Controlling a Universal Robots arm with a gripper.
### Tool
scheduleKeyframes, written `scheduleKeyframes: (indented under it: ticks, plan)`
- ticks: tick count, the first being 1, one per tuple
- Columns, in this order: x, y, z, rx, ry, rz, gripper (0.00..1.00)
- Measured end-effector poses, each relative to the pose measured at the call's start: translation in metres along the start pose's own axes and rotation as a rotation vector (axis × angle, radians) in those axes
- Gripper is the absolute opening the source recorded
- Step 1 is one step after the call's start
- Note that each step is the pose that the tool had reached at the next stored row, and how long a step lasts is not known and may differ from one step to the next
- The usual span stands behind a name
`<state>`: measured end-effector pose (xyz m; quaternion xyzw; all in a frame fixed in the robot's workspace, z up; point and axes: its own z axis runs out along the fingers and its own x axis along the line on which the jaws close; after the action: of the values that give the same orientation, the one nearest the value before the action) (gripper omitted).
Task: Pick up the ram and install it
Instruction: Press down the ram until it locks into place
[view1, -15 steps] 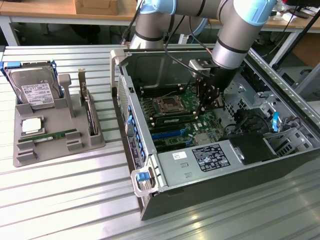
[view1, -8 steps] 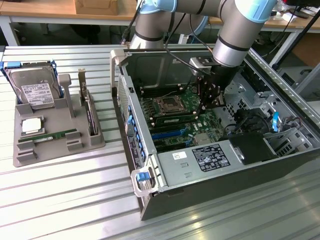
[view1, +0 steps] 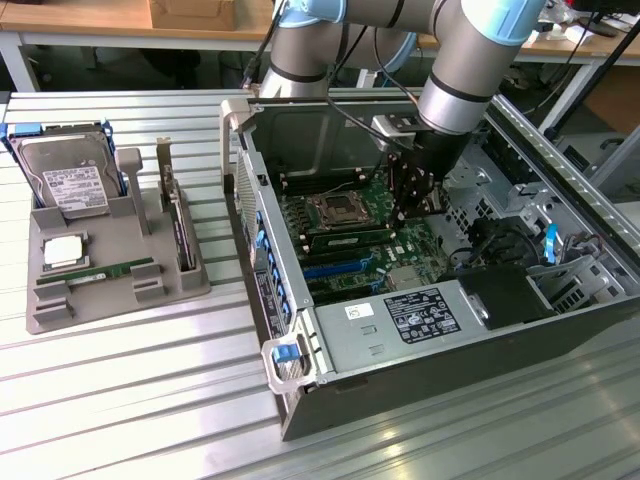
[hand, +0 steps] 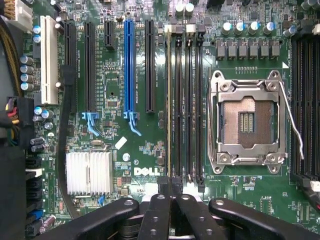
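The ram (hand: 168, 100) stands on edge in the memory slot farthest from the open CPU socket (hand: 248, 122), showing as a thin yellow-green line along that slot. In the exterior view it is a long green stick (view1: 347, 238) lying across the motherboard just in front of the socket. My gripper (hand: 170, 187) hangs over one end of that slot with its black fingers (hand: 159, 210) pressed together and nothing between them. In the exterior view my gripper (view1: 404, 212) reaches down into the open computer case (view1: 300, 340), close above the board.
A grey tray (view1: 50, 310) on the exterior view's left holds a silver hard drive (view1: 70, 185), a square chip (view1: 62, 251), another green stick (view1: 105, 271) and an upright expansion card (view1: 180, 230). Cables and a black power unit (view1: 505, 295) crowd the case's right side.
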<state>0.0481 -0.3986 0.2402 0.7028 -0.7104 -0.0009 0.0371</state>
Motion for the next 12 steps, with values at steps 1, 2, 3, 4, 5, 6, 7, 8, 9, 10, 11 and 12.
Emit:
scheduleKeyframes:
  ticks: [1, 2, 3, 4, 5, 6, 7, 8, 9, 10, 11, 12]
  plan:
    - [0.000, 0.0030, 0.0002, 0.0000, 0.0000, 0.000, 0.11]
    - [0.000, 0.0057, 0.0003, 0.0000, 0.0000, 0.000, 0.11]
    - [0.000, 0.0088, 0.0005, 0.0000, 0.0001, 0.000, 0.11]
    - [0.000, 0.0111, 0.0006, 0.0000, -0.0001, 0.000, 0.11]
    - [0.000, 0.0148, 0.0008, 0.0000, 0.0000, 0.000, 0.11]
    - [0.000, 0.0194, 0.0011, 0.0000, 0.0000, 0.000, 0.11]
    - [0.000, 0.0215, 0.0013, 0.0000, 0.0000, 0.000, 0.11]
    - [0.000, 0.0248, 0.0015, 0.0000, -0.0001, 0.000, 0.11]
    - [0.000, 0.0283, 0.0017, 0.0000, 0.0000, 0.000, 0.11]
    - [0.000, 0.0312, 0.0019, 0.0000, 0.0000, 0.000, 0.11]
    - [0.000, 0.0345, 0.0022, 0.0000, 0.0000, 0.000, 0.11]
    - [0.000, 0.0377, 0.0024, 0.0000, 0.0000, 0.000, 0.11]
